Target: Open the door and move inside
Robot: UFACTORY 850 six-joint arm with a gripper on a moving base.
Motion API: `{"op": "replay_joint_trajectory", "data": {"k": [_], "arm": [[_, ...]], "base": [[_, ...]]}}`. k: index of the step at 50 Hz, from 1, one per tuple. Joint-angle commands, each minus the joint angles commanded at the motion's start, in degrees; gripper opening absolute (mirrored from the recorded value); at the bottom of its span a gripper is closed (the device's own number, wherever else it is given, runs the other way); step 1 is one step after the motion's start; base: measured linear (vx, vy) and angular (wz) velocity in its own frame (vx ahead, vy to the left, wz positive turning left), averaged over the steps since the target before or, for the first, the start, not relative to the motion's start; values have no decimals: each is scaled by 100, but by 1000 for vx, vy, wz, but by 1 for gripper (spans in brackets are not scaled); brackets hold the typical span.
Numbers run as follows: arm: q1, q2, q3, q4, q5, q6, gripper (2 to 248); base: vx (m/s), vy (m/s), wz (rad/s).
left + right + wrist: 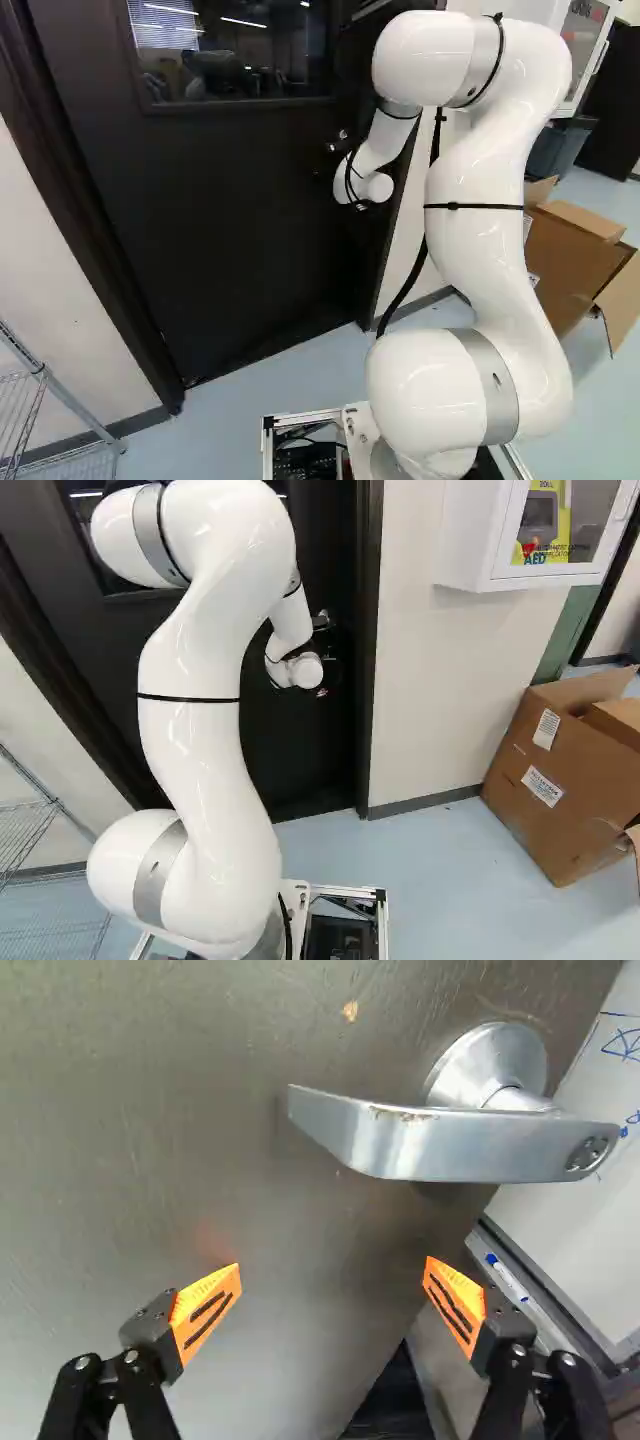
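My gripper [362, 206] is mostly hidden behind the arm's wrist in the left base view, low beside the door's lever handle [338, 143]. The dark door [230, 220] fills much of that view, with a window in its upper part. Seen from the wrist, the gripper [333, 1268] stands wide open, nothing between its orange-padded fingers. Just ahead of the fingertips, the silver lever [450, 1145] lies crosswise, not touched by either finger. Its round base sits near the door's edge. The door is ajar.
Past the door's edge is a whiteboard [600, 1250] with a marker [508, 1278] on its ledge. A wire rack [75, 405] stands left of the door. Right of it are a pale wall [460, 680], a wall cabinet [465, 540] and an open cardboard box [560, 780].
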Motion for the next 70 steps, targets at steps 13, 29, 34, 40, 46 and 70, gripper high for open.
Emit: {"op": "replay_joint_trajectory", "data": {"k": [13,29,34,40,46,70], "arm": [[49,-343,-457,0,0,0,247],[112,-548,-735,0,0,0,247],[136,-512,-686,0,0,0,247],[175,-413,-551,0,0,0,247],[219,-278,-370,0,0,0,247],[384,327,428,167,-87,0,247]], "base": [[0,0,0],[0,0,0],[0,0,0],[0,0,0],[0,0,0],[0,0,0]]}}
